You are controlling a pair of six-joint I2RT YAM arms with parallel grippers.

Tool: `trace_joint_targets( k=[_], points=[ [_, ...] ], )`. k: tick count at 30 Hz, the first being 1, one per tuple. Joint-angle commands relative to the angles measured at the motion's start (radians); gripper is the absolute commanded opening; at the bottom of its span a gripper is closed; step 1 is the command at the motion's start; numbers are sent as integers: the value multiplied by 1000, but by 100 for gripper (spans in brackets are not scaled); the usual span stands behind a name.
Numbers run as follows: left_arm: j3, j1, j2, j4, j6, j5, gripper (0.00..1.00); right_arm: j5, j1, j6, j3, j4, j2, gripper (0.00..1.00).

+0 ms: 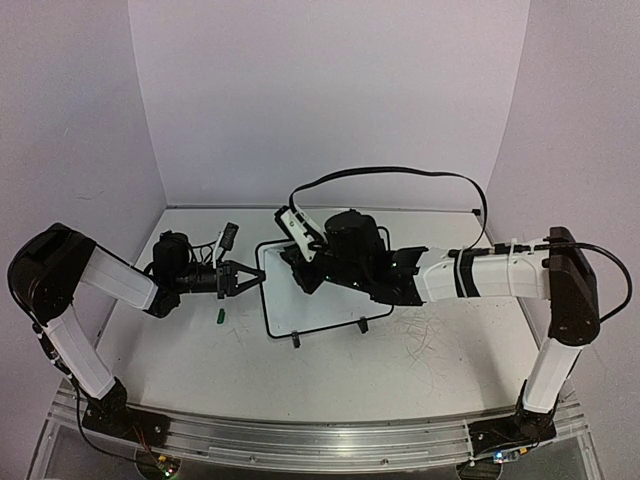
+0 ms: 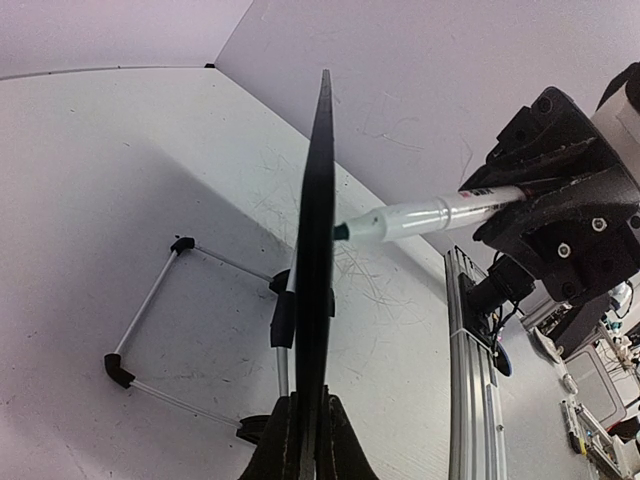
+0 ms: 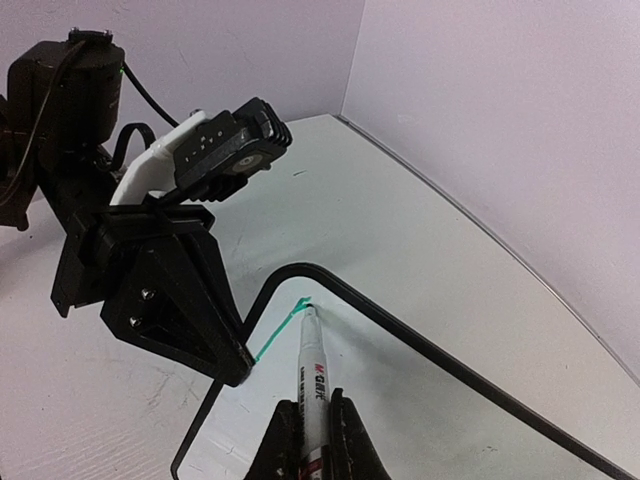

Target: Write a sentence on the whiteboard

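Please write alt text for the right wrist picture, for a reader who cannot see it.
The right gripper holds a marker, its tip on the whiteboard beside a short green line. The left gripper clamps the board's rim.

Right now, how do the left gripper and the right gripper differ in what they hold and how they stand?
The left gripper is shut on the rim of the whiteboard; the right gripper is shut on a marker. The left gripper meets the whiteboard edge-on from its side; the right gripper faces its front, marker tip at the writing face. Both are closed around something.
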Motion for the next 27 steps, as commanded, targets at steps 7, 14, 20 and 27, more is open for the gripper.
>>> trace_joint_targets(
  k=[7,14,20,27],
  points=[
    [0,-1,-41,35,28,19,0,78,0,19,-15,34,-30,0],
    [0,0,-42,33,27,18,0,83,-1,27,-47,33,-45,0],
    [0,0,-44,32,27,18,0,76,0,36,-64,31,-52,0],
    [1,0,-45,31,27,20,0,43,0,53,-65,27,-39,0]
  ],
)
